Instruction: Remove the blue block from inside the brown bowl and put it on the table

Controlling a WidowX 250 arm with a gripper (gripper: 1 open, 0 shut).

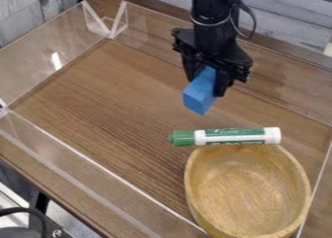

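Green-and-white marker (226, 137) lying flat on its side, clear acrylic walls (39, 135) well to the marker's left, clear folded acrylic stand (104, 21) far beyond the marker, upper left

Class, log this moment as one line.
fingers: shut on small blue block | light-brown wooden bowl: empty | block: above wood-grain table

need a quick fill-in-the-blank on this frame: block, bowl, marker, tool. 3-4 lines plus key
1. The tool is shut on the ____ block.
2. The brown bowl holds ____ at this moment.
3. The green-and-white marker lies on the table between the held block and the ____.
4. The block hangs ____ the tabletop, not resting on it.

Missing words: blue; nothing; bowl; above
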